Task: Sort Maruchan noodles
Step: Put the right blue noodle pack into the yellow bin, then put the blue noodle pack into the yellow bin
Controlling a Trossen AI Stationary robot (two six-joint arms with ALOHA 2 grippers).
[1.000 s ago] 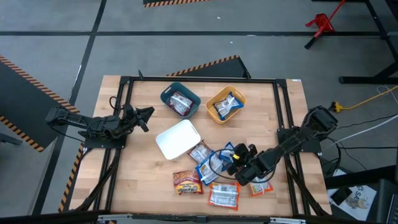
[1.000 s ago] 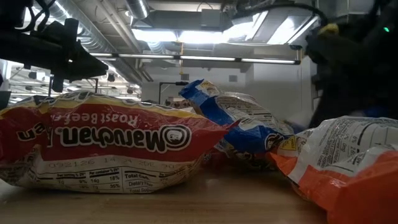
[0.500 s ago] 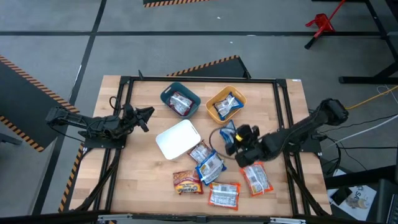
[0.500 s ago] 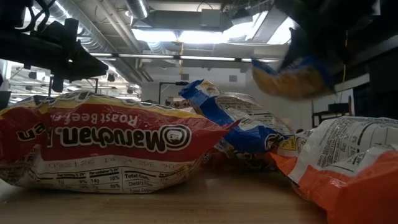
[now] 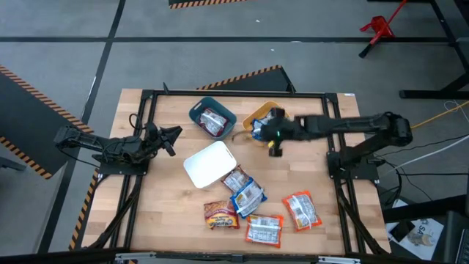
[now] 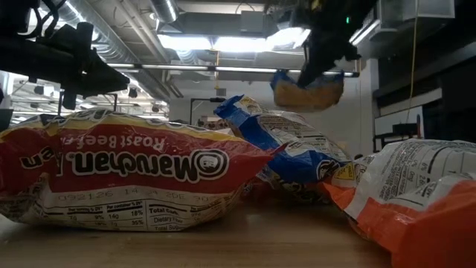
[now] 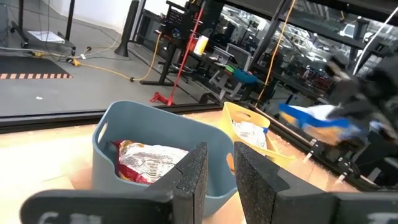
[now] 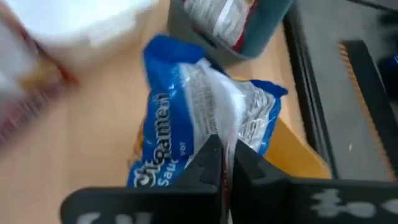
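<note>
My right gripper (image 5: 265, 132) hangs over the orange bin (image 5: 258, 110) at the far middle of the table, shut on a blue-and-white Maruchan packet (image 8: 186, 118). The low view shows this packet (image 6: 308, 91) in the air. Another blue packet lies in the orange bin. The teal bin (image 5: 199, 110) holds a red packet (image 5: 213, 121). Several more packets lie flat on the near part of the table, among them a blue one (image 5: 248, 196) and an orange one (image 5: 302, 209). My left gripper (image 7: 219, 177) waits at the left edge, with a narrow gap between its fingers and nothing in it. My right gripper pinches the blue packet's edge (image 8: 225, 135) between its two fingers. The fingers slant down from the table's right side. The packet hangs below the fingers, lifted clear above the orange bin.
A white bin (image 5: 210, 163) sits left of the table's middle, between the bins and the loose packets. A red roast-beef packet (image 6: 126, 175) fills the near left of the low view. A black frame (image 5: 234, 93) runs along the table's edges.
My right gripper has risen from the pile at the near right and swung toward the far edge, over the orange bin, rolling at the wrist. It stayed shut on the blue packet, which has come up off the table and now hangs clear.
</note>
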